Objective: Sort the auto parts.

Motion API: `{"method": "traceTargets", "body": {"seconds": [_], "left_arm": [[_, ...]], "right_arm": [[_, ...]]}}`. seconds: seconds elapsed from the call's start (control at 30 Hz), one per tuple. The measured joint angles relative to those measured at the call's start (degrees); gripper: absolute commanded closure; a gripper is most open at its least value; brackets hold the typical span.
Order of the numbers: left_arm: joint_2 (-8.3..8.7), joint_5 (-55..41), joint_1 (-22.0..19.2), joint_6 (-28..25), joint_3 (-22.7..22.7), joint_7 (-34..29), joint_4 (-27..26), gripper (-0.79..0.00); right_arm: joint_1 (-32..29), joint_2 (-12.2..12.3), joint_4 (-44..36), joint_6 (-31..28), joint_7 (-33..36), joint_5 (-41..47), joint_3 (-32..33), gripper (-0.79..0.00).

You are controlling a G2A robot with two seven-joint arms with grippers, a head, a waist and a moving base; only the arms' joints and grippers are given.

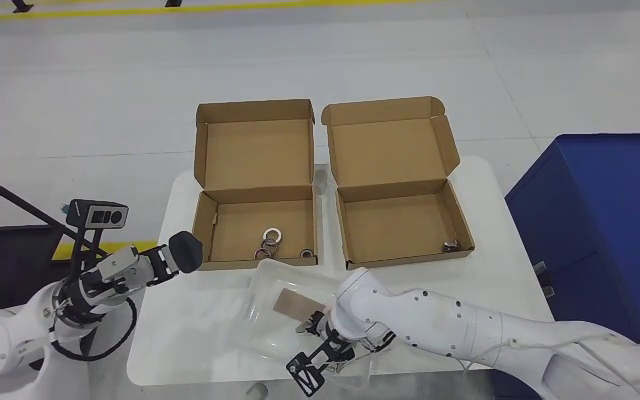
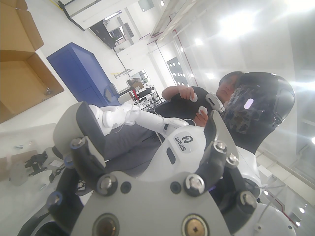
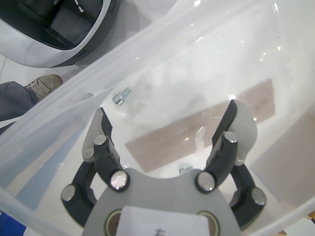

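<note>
Bolts: we see one bolt lying on its side on the floor of the clear plastic bin, close to the bin's wall; a second bolt lies on the same floor, just beside the edge of the brown label that lies flat on the bin floor
Right gripper: our right gripper is down inside the bin with its ribbed fingers spread wide and nothing between them; the first bolt lies just past one fingertip, the second lies near the base of the other finger, and the label lies below the gap
Bin: in the top view we find it at the lower centre of the frame, near the front edge of the white table, with the right arm coming in from the lower right
Left cardboard box: the left cardboard box stands open at the centre of the frame, just above the bin, lid flap folded back; a few metal rings lie near its front wall
Right cardboard box: the right cardboard box stands open just beside the left one, and a small metal part lies in its lower right corner
Left gripper: our left gripper is at the lower left of the frame, by the table's left edge and near the left box; its fingers are spread wide and hold nothing
Surroundings: a blue cabinet stands at the right edge of the frame, beside the table
</note>
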Motion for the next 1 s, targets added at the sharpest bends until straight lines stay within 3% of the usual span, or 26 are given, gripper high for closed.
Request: {"method": "traceTargets", "body": {"seconds": [0.23,0.27,0.3,0.33,0.4,0.43,0.5,0.7,1.0], "left_arm": [[0.00,0.0,0.0,0.0,0.0,0.0,0.0,-0.785],[0.00,0.0,0.0,0.0,0.0,0.0,0.0,-0.785],[0.00,0.0,0.0,0.0,0.0,0.0,0.0,-0.785],[0.00,0.0,0.0,0.0,0.0,0.0,0.0,-0.785],[0.00,0.0,0.0,0.0,0.0,0.0,0.0,-0.785],[0.00,0.0,0.0,0.0,0.0,0.0,0.0,-0.785],[0.00,0.0,0.0,0.0,0.0,0.0,0.0,-0.785],[0.00,0.0,0.0,0.0,0.0,0.0,0.0,-0.785],[0.00,0.0,0.0,0.0,0.0,0.0,0.0,-0.785]], "right_arm": [[-0.5,-0.4,-0.5,0.0,0.0,0.6,0.0,-0.785],[-0.5,-0.5,-0.3,0.0,0.0,0.4,0.0,-0.751],[-0.6,-0.6,-0.1,0.0,0.0,0.2,0.0,-0.616],[-0.6,-0.8,0.3,0.0,0.0,-0.3,0.0,-0.554],[-0.7,-1.0,0.7,0.0,0.0,-1.0,0.0,-0.526],[-0.7,-1.2,0.9,0.0,0.0,-1.3,0.0,-0.443],[-0.7,-1.5,1.2,0.0,0.0,-1.3,0.0,-0.391],[-0.9,-2.4,2.4,0.0,0.0,-1.8,0.0,-0.443],[0.8,-2.8,1.8,3.1,3.1,2.8,0.0,-0.425]]}}
